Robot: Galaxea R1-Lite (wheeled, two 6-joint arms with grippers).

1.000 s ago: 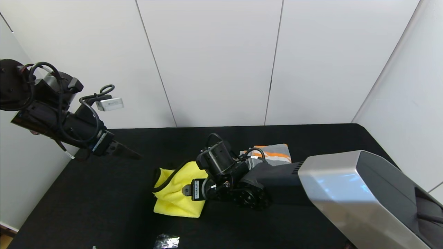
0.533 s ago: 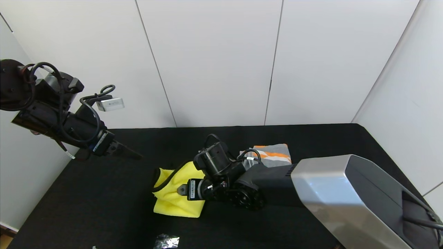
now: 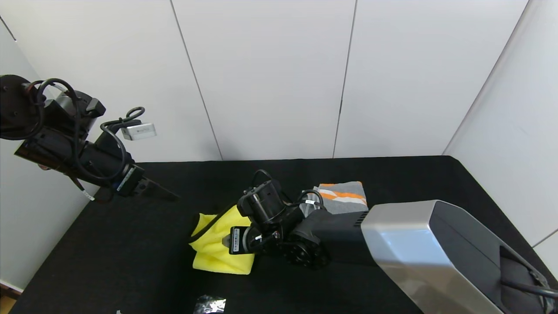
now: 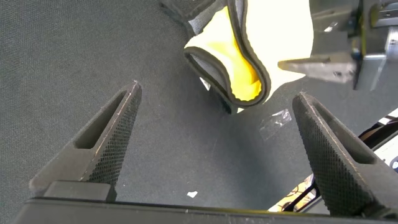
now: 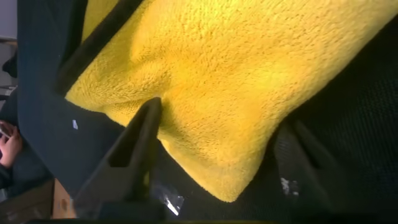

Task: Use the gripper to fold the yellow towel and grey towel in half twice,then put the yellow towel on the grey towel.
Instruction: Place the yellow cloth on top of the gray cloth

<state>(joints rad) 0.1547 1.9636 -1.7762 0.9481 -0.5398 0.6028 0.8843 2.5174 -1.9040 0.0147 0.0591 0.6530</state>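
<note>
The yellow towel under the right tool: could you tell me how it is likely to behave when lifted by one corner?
The yellow towel looks plush and already bunches in soft folds, so it will probably droop and partly unfold. With the right tool straddling one corner, the rest would likely hang limp.

Black cloth-covered table point(image 3: 130, 244), yellow towel point(image 3: 213, 248) folded near centre, grey towel point(image 3: 344, 198) folded farther right, crumpled clear wrapper point(image 3: 210, 304) at near edge.

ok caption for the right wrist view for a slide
Right gripper straddling a corner of the folded yellow towel on the black table.
</note>
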